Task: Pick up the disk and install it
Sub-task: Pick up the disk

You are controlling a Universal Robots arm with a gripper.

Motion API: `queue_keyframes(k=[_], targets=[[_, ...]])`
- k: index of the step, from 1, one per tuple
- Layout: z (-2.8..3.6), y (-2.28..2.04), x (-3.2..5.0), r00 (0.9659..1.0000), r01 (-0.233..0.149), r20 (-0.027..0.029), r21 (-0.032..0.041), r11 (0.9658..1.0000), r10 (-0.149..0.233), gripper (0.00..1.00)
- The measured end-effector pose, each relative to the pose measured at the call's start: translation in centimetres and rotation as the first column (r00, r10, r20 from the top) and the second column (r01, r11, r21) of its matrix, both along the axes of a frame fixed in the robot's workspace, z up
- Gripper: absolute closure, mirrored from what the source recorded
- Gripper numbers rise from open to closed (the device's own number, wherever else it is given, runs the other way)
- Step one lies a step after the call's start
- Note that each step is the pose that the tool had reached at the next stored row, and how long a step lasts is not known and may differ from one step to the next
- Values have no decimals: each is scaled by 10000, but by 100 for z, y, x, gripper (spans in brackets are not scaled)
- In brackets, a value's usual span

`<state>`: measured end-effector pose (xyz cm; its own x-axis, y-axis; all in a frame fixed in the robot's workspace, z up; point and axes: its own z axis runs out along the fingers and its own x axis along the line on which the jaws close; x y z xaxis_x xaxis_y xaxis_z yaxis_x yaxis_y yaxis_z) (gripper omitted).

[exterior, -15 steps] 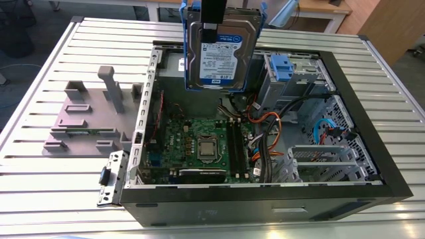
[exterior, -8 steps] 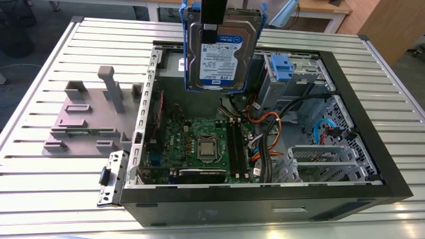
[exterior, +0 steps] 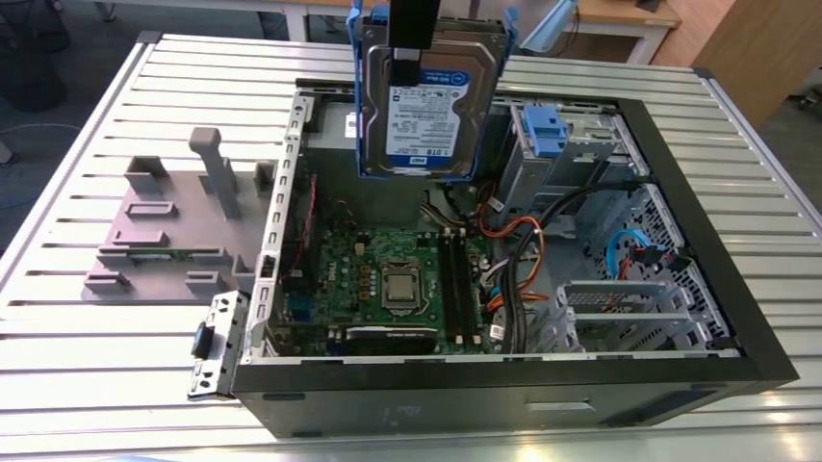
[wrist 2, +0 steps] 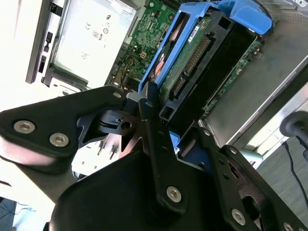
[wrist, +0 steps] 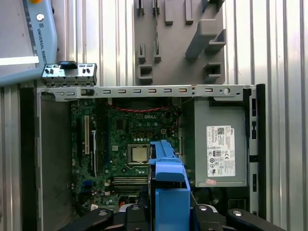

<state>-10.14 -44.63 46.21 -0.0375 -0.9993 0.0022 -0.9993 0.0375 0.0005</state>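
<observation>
The disk (exterior: 430, 106), a silver-grey drive with a white-and-blue label in a blue carrier bracket, hangs upright in the air over the back part of the open computer case (exterior: 719, 241). My gripper (exterior: 411, 43) comes down from above and is shut on the disk's top edge. In the second wrist view the black fingers (wrist 2: 147, 113) clamp the blue carrier, and the disk (wrist 2: 207, 57) shows its connector side. In the first wrist view the disk (wrist: 168, 192) is seen edge-on, held by the gripper (wrist: 168, 214) above the motherboard (wrist: 130, 139).
Inside the case are a grey power supply box (wrist: 219, 144), a silver drive cage with a blue tab (exterior: 546, 135) and loose cables (exterior: 514, 250). A grey plastic stand with upright posts (exterior: 180, 221) sits on the slatted metal table (exterior: 77, 385) at the exterior view's left.
</observation>
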Motion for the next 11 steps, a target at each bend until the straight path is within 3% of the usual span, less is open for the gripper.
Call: queue_keyframes(k=[11], targets=[[0, -31, 0, 10000, 0, 0, 1, 10000, 0, 64]])
